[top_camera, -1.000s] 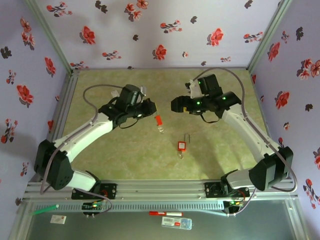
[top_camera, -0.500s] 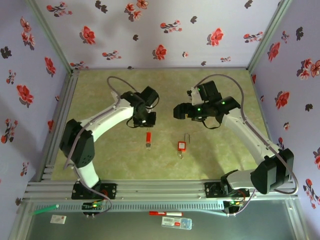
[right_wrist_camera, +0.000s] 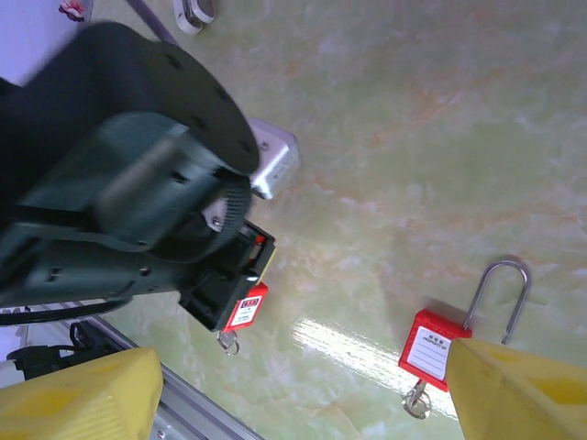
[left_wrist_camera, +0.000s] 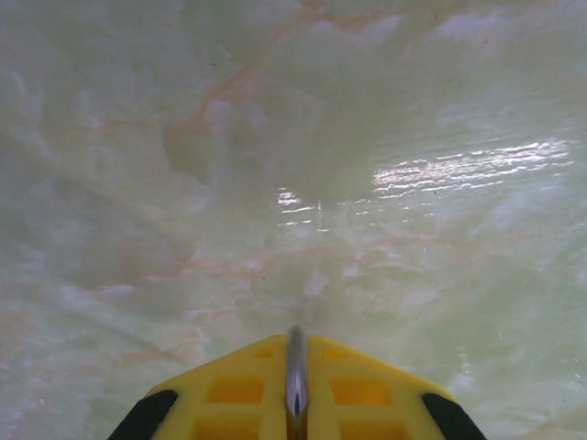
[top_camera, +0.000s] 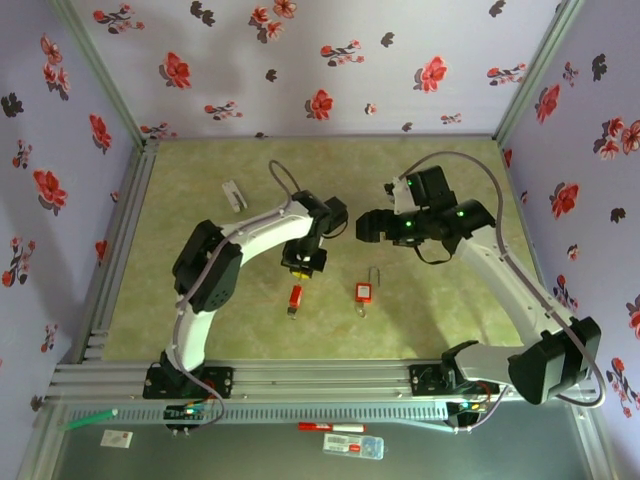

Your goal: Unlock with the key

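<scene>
A red padlock is pinched, dangling, in the left jaws; the right jaws stand wide near the other padlock (top_camera: pixel 364 292), which could be pushed away if not pinned.

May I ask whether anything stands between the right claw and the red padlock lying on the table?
Nothing visible: bare table separates the open right claw from the red metal-shackled padlock; the left claw holds a second red padlock aside.
</scene>
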You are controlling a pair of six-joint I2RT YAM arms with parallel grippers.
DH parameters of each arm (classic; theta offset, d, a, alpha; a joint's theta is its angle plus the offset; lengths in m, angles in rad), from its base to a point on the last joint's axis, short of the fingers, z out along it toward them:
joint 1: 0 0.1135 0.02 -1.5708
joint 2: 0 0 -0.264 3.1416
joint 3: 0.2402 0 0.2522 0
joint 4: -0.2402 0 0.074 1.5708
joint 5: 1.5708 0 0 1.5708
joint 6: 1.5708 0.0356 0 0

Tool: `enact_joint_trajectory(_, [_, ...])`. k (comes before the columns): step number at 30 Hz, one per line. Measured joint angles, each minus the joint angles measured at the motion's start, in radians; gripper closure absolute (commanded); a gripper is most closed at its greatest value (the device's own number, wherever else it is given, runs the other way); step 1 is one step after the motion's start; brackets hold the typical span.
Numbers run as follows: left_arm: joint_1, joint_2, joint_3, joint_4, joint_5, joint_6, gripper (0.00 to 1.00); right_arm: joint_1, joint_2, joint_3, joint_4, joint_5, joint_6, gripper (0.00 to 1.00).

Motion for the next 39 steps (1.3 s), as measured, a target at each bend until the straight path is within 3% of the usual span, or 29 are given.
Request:
enact_joint_trajectory(3, [-0.018,0.047,0.026,-0.012,-0.008,0.000,1.00,-0.012,-0.016,-0.002,-0.011,0.000,-0.008,0.19])
enact_joint_trajectory(7, [-0.040,0.086,0.072,-0.023,-0.006,-0.012,0.65,-0.027,-0.025,-0.008,-0.020,0.000,-0.015,0.19])
enact_joint_trajectory(11, [-0.064,0.097,0.120,-0.019,0.009,-0.039,0.47,-0.043,-0.027,-0.014,-0.031,-0.002,-0.023,0.19])
enact_joint_trajectory(12, [-0.069,0.097,0.128,-0.016,0.012,-0.043,0.21,-0.047,-0.029,-0.014,-0.034,-0.002,-0.023,0.19])
enact_joint_trajectory(13, [-0.074,0.097,0.137,-0.012,0.021,-0.056,0.02,-0.051,-0.031,-0.014,-0.037,-0.002,-0.023,0.19])
enact_joint_trajectory(18, [-0.074,0.059,0.146,0.064,0.060,-0.133,0.00,-0.059,-0.048,-0.014,-0.040,-0.002,-0.023,0.19])
enact_joint_trajectory(21, [-0.061,-0.053,0.090,0.136,0.061,-0.179,0.00,-0.059,-0.053,-0.014,-0.039,-0.005,-0.022,0.18])
enact_joint_trajectory(28, [-0.008,-0.549,-0.333,0.386,0.072,-0.275,0.00,-0.059,-0.058,-0.016,-0.039,-0.016,-0.022,0.18])
enact_joint_trajectory(31, [-0.010,-0.667,-0.528,0.489,0.089,-0.286,0.00,-0.059,-0.058,-0.016,-0.038,-0.027,-0.022,0.18])
enact_joint_trajectory(34, [-0.035,-0.672,-0.634,0.527,0.091,-0.273,0.00,-0.059,-0.057,-0.016,-0.035,-0.037,-0.021,0.18])
enact_joint_trajectory(39, [-0.093,-0.620,-0.664,0.553,0.079,-0.248,0.00,-0.059,-0.029,-0.016,-0.035,-0.066,-0.019,0.18])
